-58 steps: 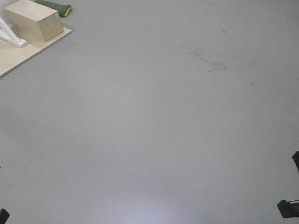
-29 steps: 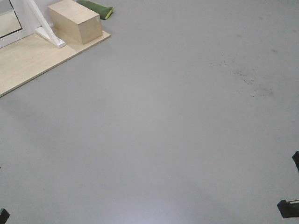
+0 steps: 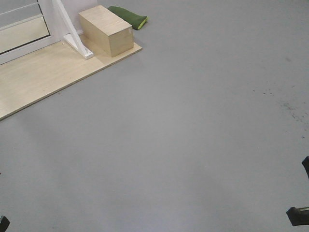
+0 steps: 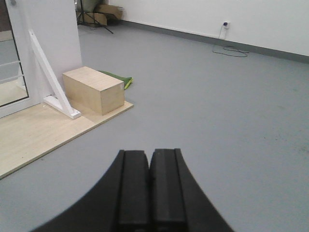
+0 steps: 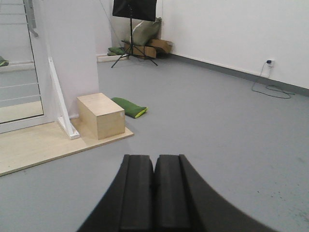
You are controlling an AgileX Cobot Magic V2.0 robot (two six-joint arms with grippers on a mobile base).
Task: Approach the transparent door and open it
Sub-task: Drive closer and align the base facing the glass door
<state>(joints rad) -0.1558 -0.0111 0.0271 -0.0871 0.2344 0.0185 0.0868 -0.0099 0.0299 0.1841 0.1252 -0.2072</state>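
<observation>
Two black grippers show in their own wrist views, and each is pressed fully closed with nothing held. The left gripper (image 4: 149, 162) and the right gripper (image 5: 154, 164) both have their pads meeting flat along a thin seam. Both point out over the bare grey floor (image 3: 193, 145), which has a scatter of dark specks (image 3: 289, 106) off to the right. Further out and to the left lies a pale wood platform (image 3: 48, 77), flat on the floor. A wooden box (image 3: 106, 29) sits at its far corner, and a green cushion (image 3: 128, 17) lies on the floor just behind the box. Beside the box stands a white post (image 5: 72, 58), propped by a diagonal brace (image 3: 72, 34) whose foot rests on the platform. The transparent door (image 3: 19, 29) is at the far left along the back edge of the platform, well apart from both grippers. It is clear glass crossed by thin white bars in a white frame. In the right wrist view, what looks like a grey bar handle (image 5: 30, 18) shows near its top edge. Against the far wall are a black stand on a tripod (image 5: 133, 12) and a wall socket with a trailing cable (image 5: 268, 63).
</observation>
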